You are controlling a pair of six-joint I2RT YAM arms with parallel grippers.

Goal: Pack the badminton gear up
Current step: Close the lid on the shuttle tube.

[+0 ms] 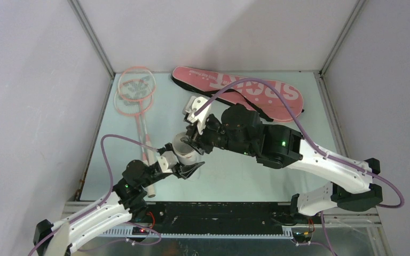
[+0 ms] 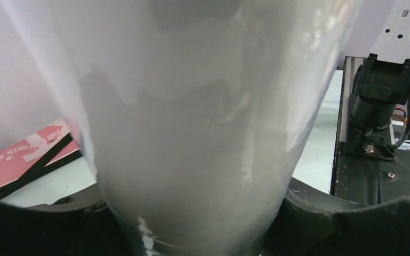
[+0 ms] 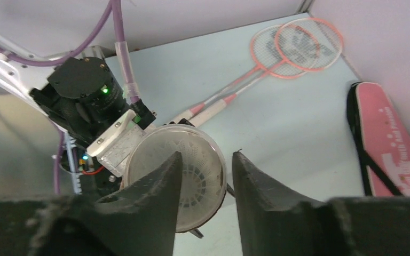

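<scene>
My left gripper [image 1: 188,166] is shut on the long white tube [image 1: 183,150] and holds it above the table, its open mouth up; the tube fills the left wrist view [image 2: 192,122]. In the right wrist view the tube's mouth [image 3: 139,160] shows a white shuttlecock [image 3: 198,178] inside. My right gripper [image 1: 194,140] hovers just over that mouth, jaws apart and empty [image 3: 205,160]. Two pink-framed rackets [image 1: 134,92] lie crossed at the back left, white handles toward me [image 3: 293,50]. The pink "SPORT" bag [image 1: 245,89] lies at the back. No loose shuttlecocks show.
The bag also shows at the right edge of the right wrist view [image 3: 387,144] and at the left of the left wrist view [image 2: 16,160]. The racket handles [image 1: 148,160] lie close beside my left arm. The right arm's base [image 2: 381,106] stands at the table's near edge.
</scene>
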